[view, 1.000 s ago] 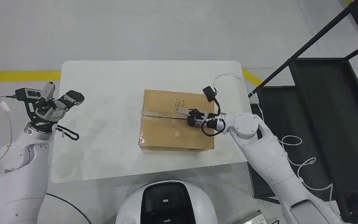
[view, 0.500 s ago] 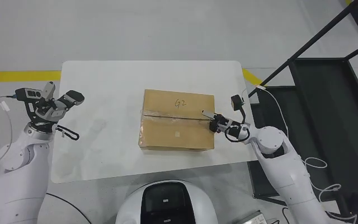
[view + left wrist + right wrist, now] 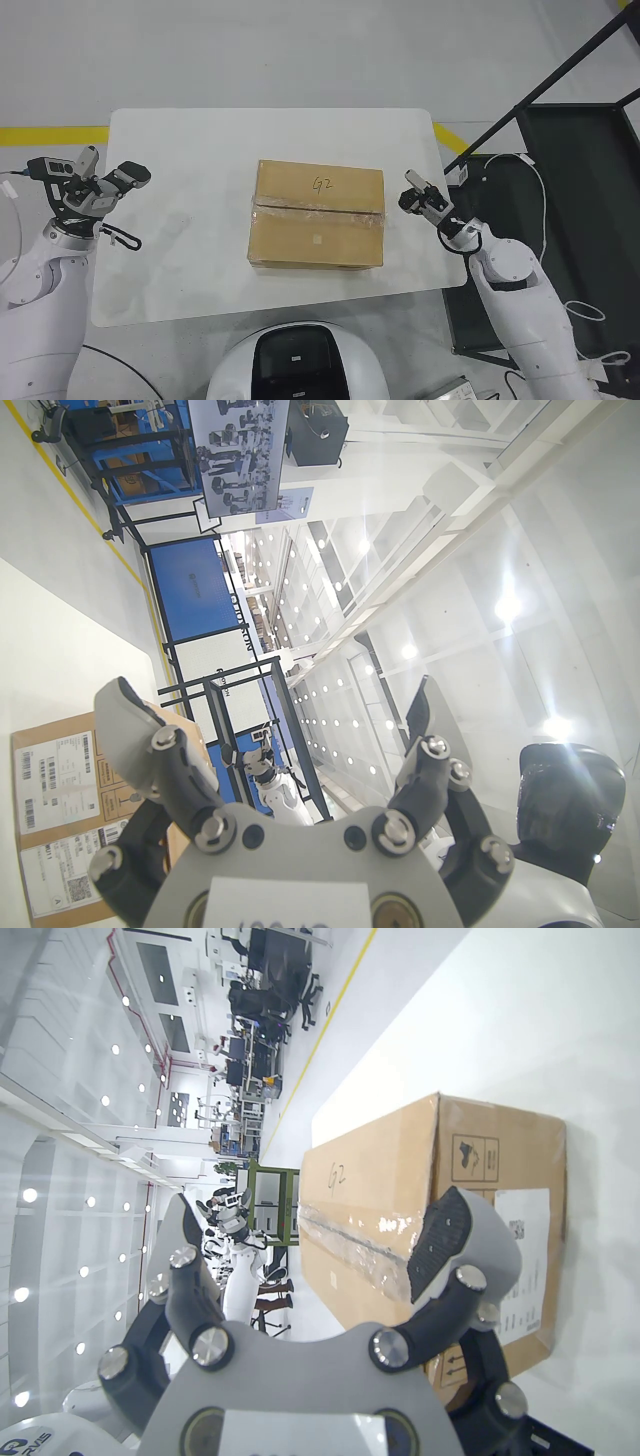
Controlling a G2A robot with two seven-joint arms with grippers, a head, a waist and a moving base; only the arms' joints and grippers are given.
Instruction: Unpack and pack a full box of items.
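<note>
Item: 1 cardboard box [image 3: 316, 215], tape-sealed, at centre of table [image 3: 180, 270]. Judged full, so heavy; walls stiff, tape slick. Take by opposite ends. Right hand [image 3: 416, 192] just beside, spread, empty. Left hand [image 3: 112, 170] well apart, spread, empty.

Table [image 3: 200, 150]: white, rounded corners; reference for all entries below
Floor [image 3: 300, 50]: pale grey, glossy, on all sides of table
Yellow line [image 3: 50, 135]: floor marking, showing past both ends of table
Rack [image 3: 570, 170]: black tube frame, dark shelf, just beside table's right edge
Blue panels [image 3: 190, 585]: in black frames, well beyond table
Screen [image 3: 240, 455]: large, hung above the blue panels
Office chairs [image 3: 280, 1003] and desks [image 3: 240, 1058]: dark, far past table, across the yellow line
Green cabinet [image 3: 272, 1200]: beyond table's end
Ceiling lights [image 3: 505, 607]: round, in rows, on white ceiling high over table
</note>
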